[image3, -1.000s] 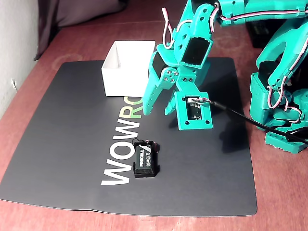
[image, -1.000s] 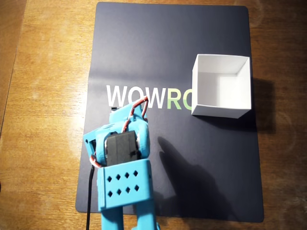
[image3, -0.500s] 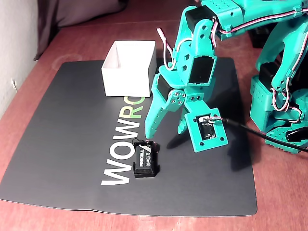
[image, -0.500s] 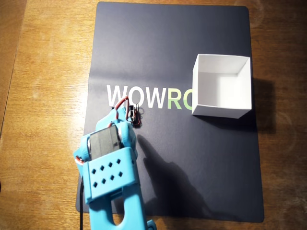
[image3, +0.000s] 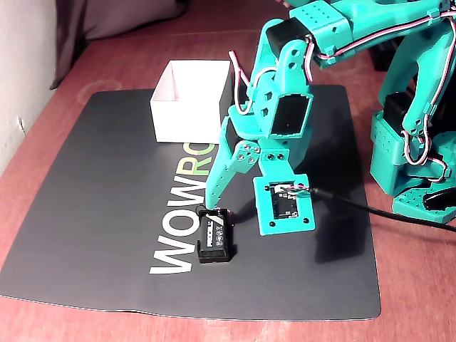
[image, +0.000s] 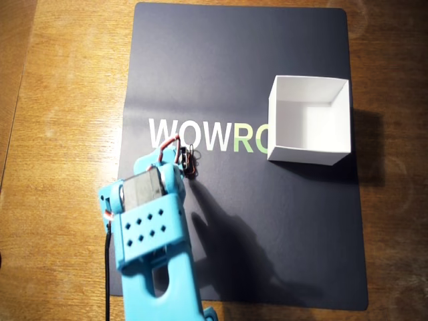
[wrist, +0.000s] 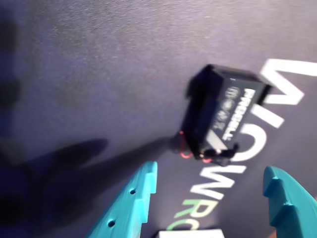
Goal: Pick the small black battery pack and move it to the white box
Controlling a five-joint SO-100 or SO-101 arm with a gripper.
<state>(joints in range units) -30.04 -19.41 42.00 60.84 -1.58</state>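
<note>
The small black battery pack [image3: 216, 242] lies flat on the dark mat [image3: 85, 214] over the white "WOW" letters, red wires at one end. In the wrist view the pack [wrist: 223, 114] sits just ahead of my teal gripper [wrist: 210, 169], whose jaws stand wide apart and empty. In the fixed view the gripper [image3: 221, 206] hangs just above the pack's far end. In the overhead view my arm [image: 150, 214] covers most of the pack; only its wires [image: 192, 162] show. The white box [image: 304, 155] stands open and empty to the right.
The white box [image3: 189, 100] stands at the mat's far side in the fixed view. The arm's base [image3: 413, 142] and a black cable [image3: 370, 210] sit to the right. Wooden table [image: 60, 100] surrounds the mat [image: 234, 67].
</note>
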